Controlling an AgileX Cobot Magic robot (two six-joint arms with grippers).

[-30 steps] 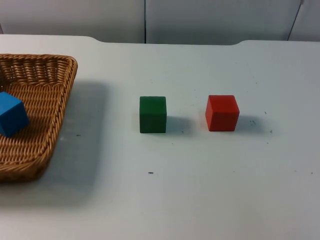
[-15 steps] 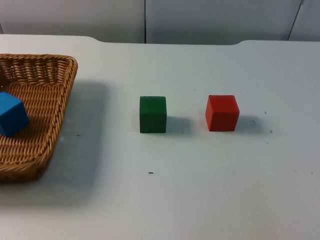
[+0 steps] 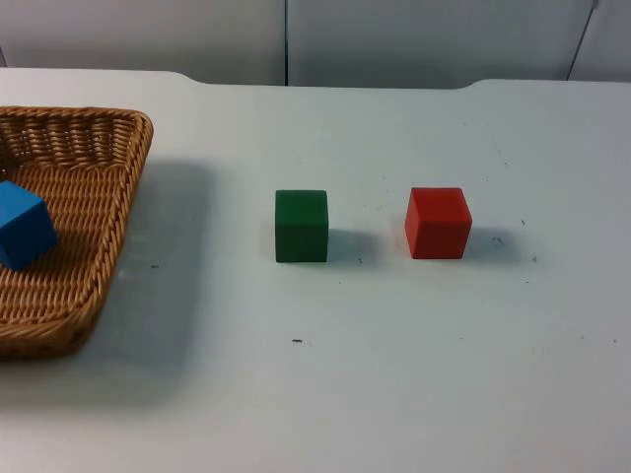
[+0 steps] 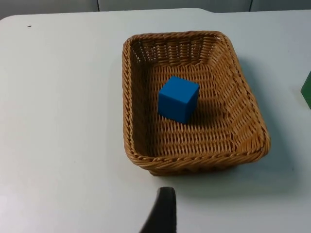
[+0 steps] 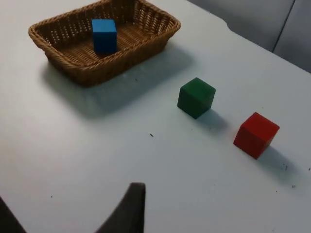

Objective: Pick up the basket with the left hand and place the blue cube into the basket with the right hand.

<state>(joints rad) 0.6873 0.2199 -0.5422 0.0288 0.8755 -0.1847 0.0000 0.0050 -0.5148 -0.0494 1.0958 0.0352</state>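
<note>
Jaws of both grippers cannot be judged apart or together: one black fingertip of the left gripper [image 4: 162, 213] stands above the white surface [image 3: 414, 374] just short of the basket's near rim, and one fingertip of the right gripper [image 5: 129, 208] hangs over bare surface well apart from every object. Neither touches anything. Resting flat on the surface at the left side of the top view is the woven wicker basket [image 3: 108, 197], a shadow falling beside it. Inside it, the blue cube [image 3: 22, 225] sits on the woven floor, turned slightly askew to the basket's walls and clear of them in the left wrist view. Out on the open surface, a green cube [image 3: 301, 226] stands near the middle, with a red cube [image 3: 438, 223] beside it to the right, the two apart. A grey partition wall [image 3: 394, 39] closes off the far edge.
</note>
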